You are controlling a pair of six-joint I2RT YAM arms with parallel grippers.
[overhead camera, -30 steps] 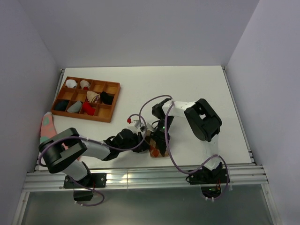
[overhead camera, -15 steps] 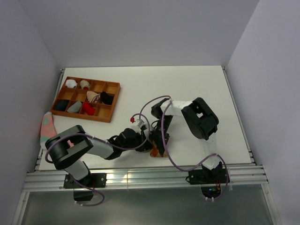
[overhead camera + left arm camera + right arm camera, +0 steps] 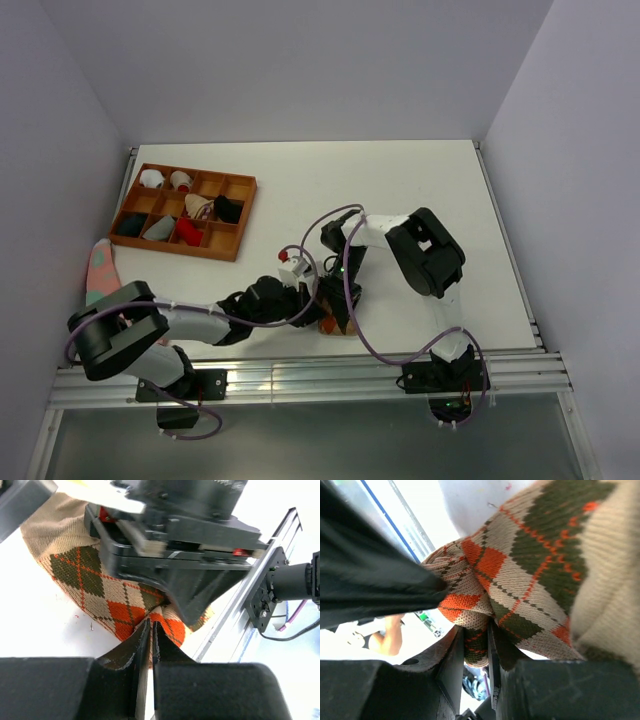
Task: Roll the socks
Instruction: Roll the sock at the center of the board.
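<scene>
**Argyle sock** [image 3: 82,582]: tan knit with olive and orange diamonds crossed by thin dashed lines, and a plain tan ribbed band at one end. It lies at the near edge of the desk [image 3: 400,180], just inside the metal rail, between the two claws. The orange end is bunched and puckered.

**Left claw** [image 3: 150,630]: fingers together, their tips empty, just over the sock's orange edge.

**Right claw** [image 3: 476,637]: clamped on a fold of the same sock, with olive and orange knit visible between the fingers.

**Visibility**
- From above, both arms cover the sock, and only a brown-orange scrap shows beneath them.
- In the left wrist view the right claw's housing hides the sock's middle, and the tan end is cut off at the frame's top.
- In the right wrist view the left claw is a dark blur.
- A second task sock cannot be made out.

**Elsewhere on the desk**
- A pink sock [image 3: 100,265] lies at the far left edge.
- A wooden tray [image 3: 175,249] stands well apart behind it; its contents are too small to identify.
</scene>
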